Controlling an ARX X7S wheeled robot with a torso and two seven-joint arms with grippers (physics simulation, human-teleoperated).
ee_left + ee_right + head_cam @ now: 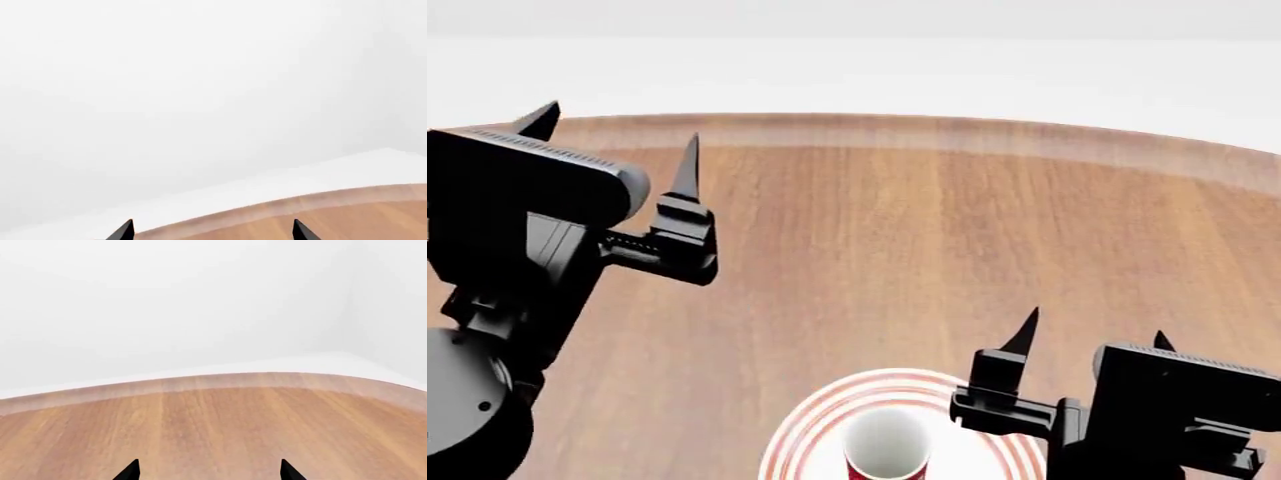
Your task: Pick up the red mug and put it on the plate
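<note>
In the head view the red mug [886,453] stands upright on the plate [814,425] at the near edge of the picture; its white inside shows, and both are cut off by the frame. My right gripper [1090,334] is open and empty, just right of the mug and apart from it. My left gripper [614,135] is open and empty, raised over the table's left side. Each wrist view shows only two spread fingertips, left gripper [212,231] and right gripper [208,471], with no mug or plate.
The round wooden table [934,230] fills the head view, its far edge curving against a white floor and wall. The far edge also shows in the left wrist view [347,210] and the right wrist view [213,415]. No other mugs are in view.
</note>
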